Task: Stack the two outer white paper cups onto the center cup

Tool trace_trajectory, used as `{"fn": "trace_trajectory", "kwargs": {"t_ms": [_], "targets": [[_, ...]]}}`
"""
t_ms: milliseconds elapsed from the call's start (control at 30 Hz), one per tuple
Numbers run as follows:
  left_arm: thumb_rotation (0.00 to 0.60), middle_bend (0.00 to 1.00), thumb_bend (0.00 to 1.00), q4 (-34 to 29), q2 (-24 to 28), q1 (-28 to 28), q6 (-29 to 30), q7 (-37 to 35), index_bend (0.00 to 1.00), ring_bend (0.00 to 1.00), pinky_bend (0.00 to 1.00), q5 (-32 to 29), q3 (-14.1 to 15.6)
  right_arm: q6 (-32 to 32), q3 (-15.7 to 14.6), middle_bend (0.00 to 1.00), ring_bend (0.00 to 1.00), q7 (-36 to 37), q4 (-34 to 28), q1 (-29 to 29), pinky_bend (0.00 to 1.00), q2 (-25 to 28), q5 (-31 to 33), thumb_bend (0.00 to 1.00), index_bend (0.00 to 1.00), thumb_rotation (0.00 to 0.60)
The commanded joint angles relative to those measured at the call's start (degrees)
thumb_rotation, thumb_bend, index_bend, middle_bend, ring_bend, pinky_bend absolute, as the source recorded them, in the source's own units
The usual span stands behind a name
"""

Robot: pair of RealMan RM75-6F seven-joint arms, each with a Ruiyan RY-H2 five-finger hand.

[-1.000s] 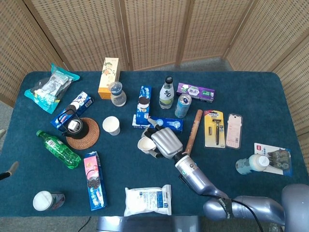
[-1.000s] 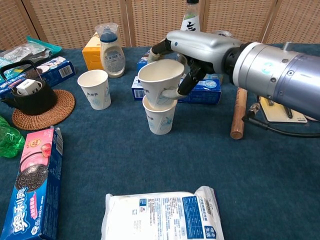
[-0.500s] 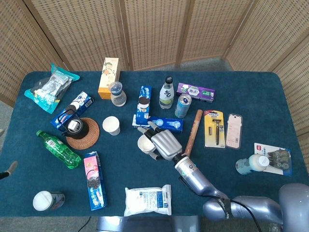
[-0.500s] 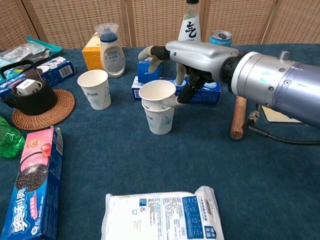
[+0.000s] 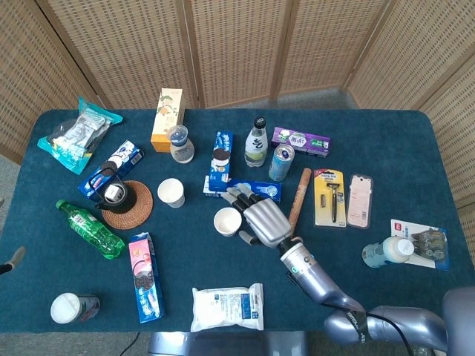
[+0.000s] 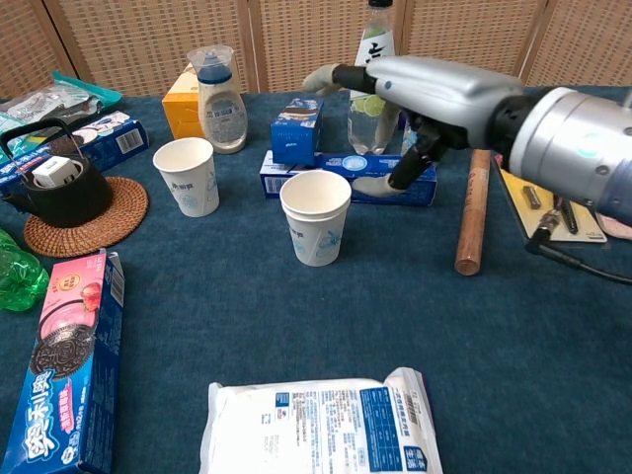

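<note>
Stacking stood half done: the nested white paper cups (image 6: 316,215) sat at table centre, one inside the other. Just beyond them the right hand (image 6: 400,123) hovered empty, fingers spread wide. Farther left, the lone white paper cup (image 6: 188,175) waited unstacked; the left hand's fingertips showed at the left edge.

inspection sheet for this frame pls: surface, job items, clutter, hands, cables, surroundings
Surface: blue cloth table.
Job's things: stacked cups at center, one nested in the other; lone cup upright to their left, apart.
Clutter: kettle on woven mat, cookie boxes, bottles, can, razor pack, wooden stick, white pouch.
Robot hands: right robot hand open beside the stack, holding nothing; left just in view at the left edge.
Cables: black cable along right arm.
Surroundings: wicker screens.
</note>
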Motion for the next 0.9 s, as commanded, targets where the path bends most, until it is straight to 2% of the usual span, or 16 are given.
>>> {"fn": "trace_trajectory", "kwargs": {"t_ms": [33,200,400,533,733,900], "targets": [[0.600,0.00,0.32,-0.1,0.0,0.1,0.2,0.2,0.00,0.00,0.00,0.2,0.1,3.6,-2.1,0.00,0.00,3.7,0.4,-3.2,0.36,3.0,-4.1,0.33,0.00,0.600],[0.600,0.00,0.32,-0.5,-0.2,0.3,0.6,1.0,0.00,0.00,0.00,0.6,0.3,7.1,-3.1,0.00,0.00,6.3,1.3,-6.4,0.36,6.8,-6.4,0.33,0.00,0.600],[0.600,0.00,0.32,-0.4,-0.7,0.2,0.4,2.0,0.00,0.00,0.00,0.6,0.4,14.5,-1.8,0.00,0.00,7.4,2.9,-9.9,0.36,9.4,-9.5,0.34,0.02,0.600],[0.600,0.00,0.32,-0.6,-0.9,0.3,0.6,2.4,0.00,0.00,0.00,0.8,0.5,18.1,-1.2,0.01,0.00,9.0,1.6,-12.5,0.36,11.2,-10.0,0.34,0.03,0.600],[0.600,0.00,0.32,-0.6,-0.8,0.4,1.0,2.3,0.00,0.00,0.00,1.0,0.4,22.4,-3.1,0.01,0.00,11.4,1.8,-16.9,0.36,13.2,-12.1,0.34,0.03,0.600],[0.600,0.00,0.32,-0.4,-0.8,0.4,1.0,2.5,0.00,0.00,0.00,0.1,0.0,24.6,-4.8,0.01,0.00,14.6,5.1,-20.5,0.36,14.2,-12.8,0.34,0.03,0.600]]}}
